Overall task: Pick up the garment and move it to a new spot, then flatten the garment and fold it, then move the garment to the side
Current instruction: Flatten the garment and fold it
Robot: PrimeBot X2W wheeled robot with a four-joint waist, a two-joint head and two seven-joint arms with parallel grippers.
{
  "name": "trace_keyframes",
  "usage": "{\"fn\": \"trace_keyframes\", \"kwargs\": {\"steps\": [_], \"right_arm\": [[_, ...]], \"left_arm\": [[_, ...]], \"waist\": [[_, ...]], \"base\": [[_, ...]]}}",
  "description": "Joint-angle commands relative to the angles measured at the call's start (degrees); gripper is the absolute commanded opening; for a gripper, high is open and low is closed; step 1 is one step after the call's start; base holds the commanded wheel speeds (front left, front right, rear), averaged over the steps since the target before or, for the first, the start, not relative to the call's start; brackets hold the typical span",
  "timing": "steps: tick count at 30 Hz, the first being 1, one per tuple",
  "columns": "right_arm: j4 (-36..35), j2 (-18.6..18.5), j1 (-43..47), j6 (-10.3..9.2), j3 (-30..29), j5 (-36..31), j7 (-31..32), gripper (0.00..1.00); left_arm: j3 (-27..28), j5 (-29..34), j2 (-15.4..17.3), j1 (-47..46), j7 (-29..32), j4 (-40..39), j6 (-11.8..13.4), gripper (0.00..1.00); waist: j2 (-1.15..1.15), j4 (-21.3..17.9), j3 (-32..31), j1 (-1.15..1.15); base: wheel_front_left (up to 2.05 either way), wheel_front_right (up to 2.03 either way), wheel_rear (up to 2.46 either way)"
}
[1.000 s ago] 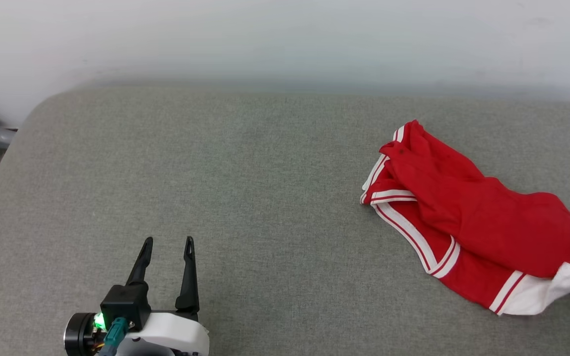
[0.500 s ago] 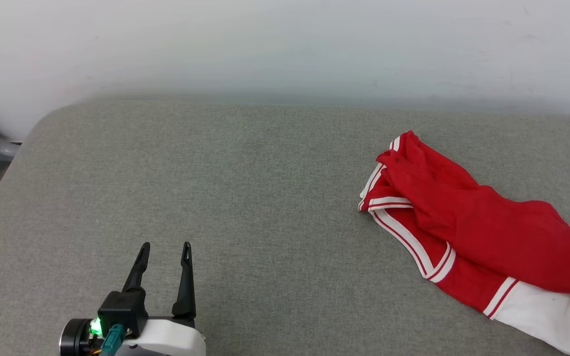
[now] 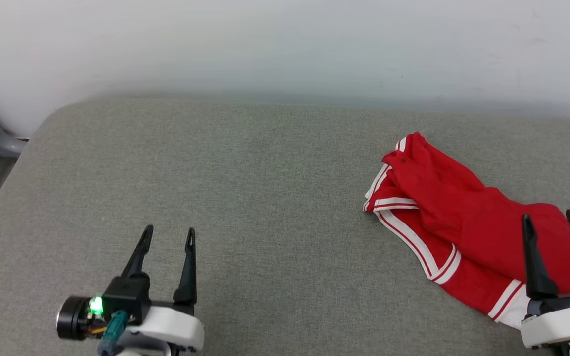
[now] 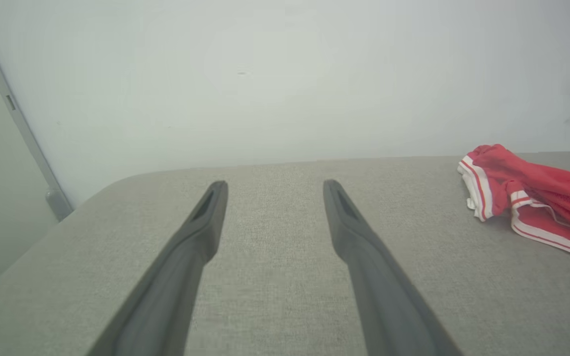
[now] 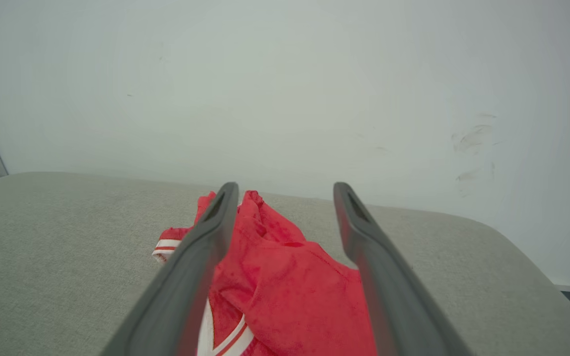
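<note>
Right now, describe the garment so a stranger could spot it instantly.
A grey fabric surface runs up to a pale wall. On its right side, by the right gripper, lies the garment, crumpled. It alone is bright red, edged with red-and-white stripe trim.

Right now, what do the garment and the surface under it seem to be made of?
The garment: soft, thin cloth, probably a knit, matte red with white striped trim; it lies in limp folds. The surface: grey woven fabric, matte, fine weave visible; rounded corners hint at padding, unconfirmed.
</note>
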Motion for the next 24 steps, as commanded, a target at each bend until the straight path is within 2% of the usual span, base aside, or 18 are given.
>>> {"fn": "trace_keyframes", "kwargs": {"steps": [1, 8, 14, 20, 24], "right_arm": [[-0.4, 0.6, 0.8, -0.06, 0.2, -0.2, -0.3, 1.0], [-1.2, 1.8, -0.9, -0.06, 2.4, -0.9, -1.4, 1.0], [-0.1, 1.6, -3.5, -0.05, 4.0, -1.4, -2.4, 1.0], [1.4, 1.9, -6.3, -0.05, 5.0, -1.9, -3.8, 1.0], [2.3, 1.4, -7.7, -0.05, 5.7, -2.5, -4.5, 1.0]], "left_arm": [[-0.3, 0.4, 0.6, -2.2, -0.1, -0.5, -0.6, 1.0], [-3.3, 1.0, 4.7, -14.7, -0.1, 1.4, -5.0, 1.0], [-9.4, -2.3, 8.0, -28.1, 0.4, 7.2, -6.3, 1.0], [-22.0, -11.9, 12.1, -42.1, 5.9, 12.3, -6.3, 1.0], [-31.6, -19.6, 14.4, -50.1, 12.8, 14.9, -6.3, 1.0]], "waist": [[0.0, -0.2, 0.4, 0.0], [0.0, -3.0, 3.6, 0.0], [0.0, -6.7, 7.3, 0.0], [0.0, -9.7, 11.0, 0.0], [0.0, -11.4, 13.3, 0.0]], "base": [[0.0, 0.0, 0.0], [0.0, 0.0, 0.0], [0.0, 0.0, 0.0], [0.0, 0.0, 0.0], [0.0, 0.0, 0.0]]}}
